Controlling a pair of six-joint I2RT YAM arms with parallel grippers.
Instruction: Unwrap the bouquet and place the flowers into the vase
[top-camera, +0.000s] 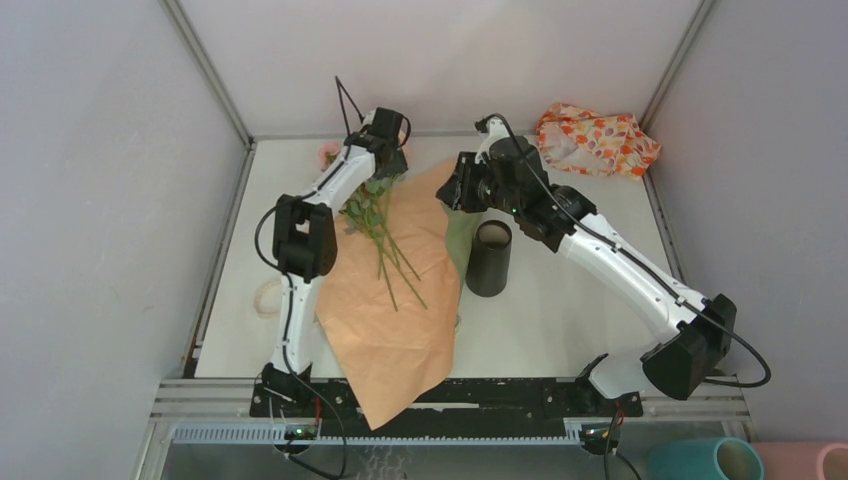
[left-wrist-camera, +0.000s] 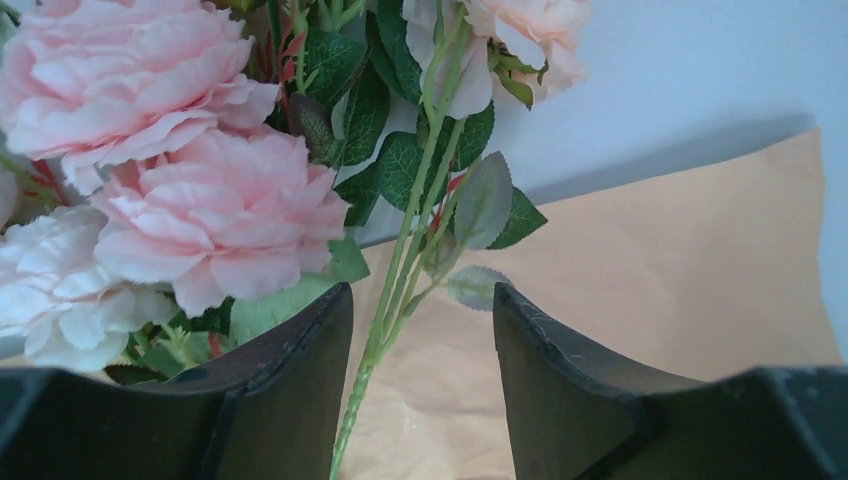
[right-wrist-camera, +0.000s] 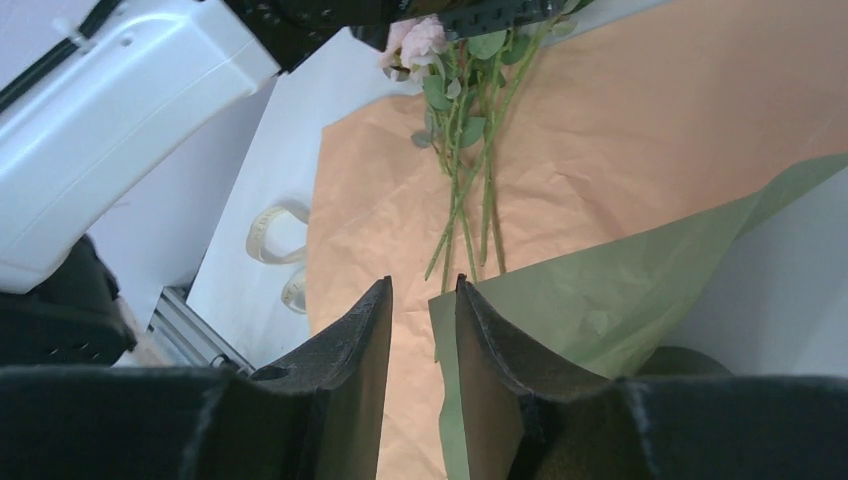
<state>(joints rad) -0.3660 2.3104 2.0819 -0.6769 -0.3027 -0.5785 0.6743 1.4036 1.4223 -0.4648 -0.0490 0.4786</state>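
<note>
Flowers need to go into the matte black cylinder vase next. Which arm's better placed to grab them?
Left. The left gripper, open, straddles a green stem just below the pink roses; the right gripper sits at the sage-green paper sheet's edge, apart from the stems.

fingers (right-wrist-camera: 355, 360) apart | green paper (right-wrist-camera: 600, 300) edge between | stems (right-wrist-camera: 487, 210) on orange paper (right-wrist-camera: 650, 130)

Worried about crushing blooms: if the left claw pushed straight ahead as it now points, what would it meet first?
Probably the green stem standing between its jaws, then the leaves beyond; depth is unclear.
</note>
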